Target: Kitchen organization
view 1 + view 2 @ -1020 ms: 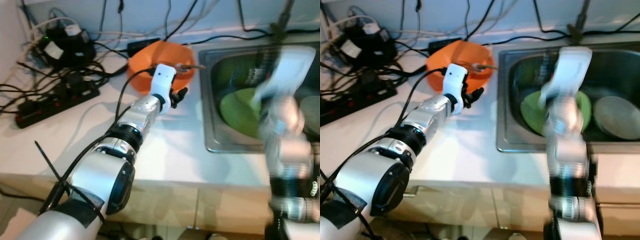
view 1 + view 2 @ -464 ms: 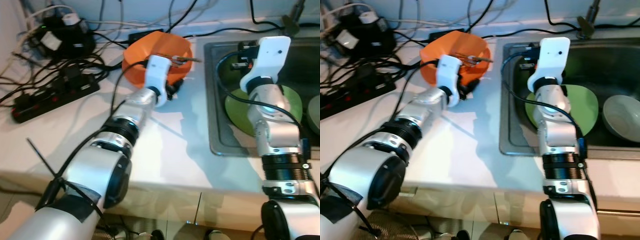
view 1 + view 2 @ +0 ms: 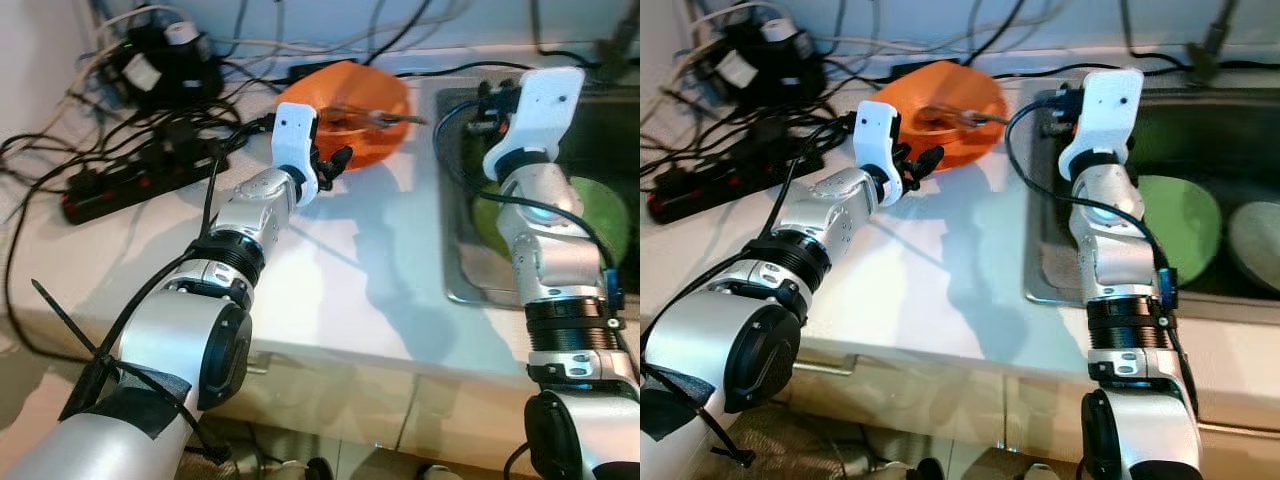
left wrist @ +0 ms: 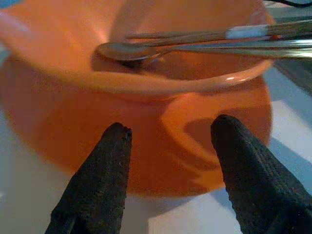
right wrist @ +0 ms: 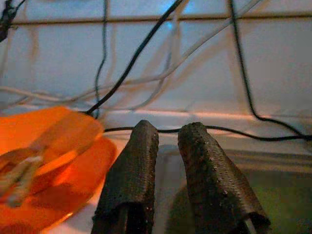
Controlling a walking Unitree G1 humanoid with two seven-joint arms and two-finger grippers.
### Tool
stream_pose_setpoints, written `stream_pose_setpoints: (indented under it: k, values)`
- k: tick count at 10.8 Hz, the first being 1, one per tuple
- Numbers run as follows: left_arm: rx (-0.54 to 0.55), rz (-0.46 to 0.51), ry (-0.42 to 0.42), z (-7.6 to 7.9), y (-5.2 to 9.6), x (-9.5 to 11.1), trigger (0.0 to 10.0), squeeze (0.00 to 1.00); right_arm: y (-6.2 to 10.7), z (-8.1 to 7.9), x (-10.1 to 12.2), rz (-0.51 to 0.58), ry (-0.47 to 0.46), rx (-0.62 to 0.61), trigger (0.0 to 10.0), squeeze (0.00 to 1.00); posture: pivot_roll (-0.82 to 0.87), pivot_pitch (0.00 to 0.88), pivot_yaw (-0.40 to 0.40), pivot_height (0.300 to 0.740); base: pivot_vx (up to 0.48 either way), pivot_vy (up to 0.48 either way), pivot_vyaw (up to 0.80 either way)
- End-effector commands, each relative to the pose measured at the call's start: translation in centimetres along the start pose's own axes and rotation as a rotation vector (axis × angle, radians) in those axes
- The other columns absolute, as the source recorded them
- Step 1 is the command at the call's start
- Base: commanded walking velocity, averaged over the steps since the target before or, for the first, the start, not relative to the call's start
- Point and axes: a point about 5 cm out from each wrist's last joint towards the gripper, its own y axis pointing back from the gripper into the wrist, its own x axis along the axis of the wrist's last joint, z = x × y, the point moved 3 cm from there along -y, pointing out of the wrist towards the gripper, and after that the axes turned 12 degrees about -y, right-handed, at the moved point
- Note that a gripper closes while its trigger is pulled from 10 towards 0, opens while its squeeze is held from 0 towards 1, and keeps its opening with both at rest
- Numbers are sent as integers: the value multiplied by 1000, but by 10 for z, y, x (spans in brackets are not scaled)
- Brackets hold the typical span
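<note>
An orange bowl (image 3: 348, 92) holding a spoon (image 4: 127, 50) and other long utensils (image 3: 385, 116) stands on the white counter just left of the sink (image 3: 1042, 285). My left gripper (image 3: 328, 165) is open at the bowl's near side, its black fingers (image 4: 105, 170) level with the bowl's wall and nothing between them. My right gripper (image 3: 488, 102) hovers over the sink's left rim, shut and empty, pointing toward the back wall; its fingertips (image 5: 139, 161) stand almost together. A green plate (image 3: 1180, 215) and a grey bowl (image 3: 1258, 235) lie in the sink.
A black power strip (image 3: 140, 178), a charger (image 3: 165, 62) and a tangle of cables (image 3: 60, 150) cover the counter's back left. More cables run along the tiled wall (image 5: 146, 48). The counter's front edge (image 3: 330, 350) is near.
The camera has shifted. My right arm, blurred a second ago, now shows sharply over the sink's left rim. My left gripper stays at the orange bowl's near side.
</note>
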Motion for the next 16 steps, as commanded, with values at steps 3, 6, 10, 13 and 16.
stream_pose_setpoints:
  k: [3,6,10,13,16]
  values:
    - [10,-22,-27,-5,1,0,10000,0,-6,-10,10,28,0,44,10000,0,-90,115,139,740,0,0,0]
    - [3,-18,-69,-3,0,4,10000,0,-4,-5,11,30,15,37,10000,0,-110,136,143,740,0,0,0]
    - [-18,-2,-111,7,-4,12,10000,0,4,5,5,15,19,3,10000,0,-125,154,164,740,0,0,0]
    - [-17,7,-96,11,-6,14,10000,0,14,6,-5,-9,16,-8,10000,0,-140,167,179,740,0,0,0]
    - [-9,-15,-94,12,-6,13,10000,0,26,5,-3,-5,8,-14,10000,0,-168,177,192,740,0,0,0]
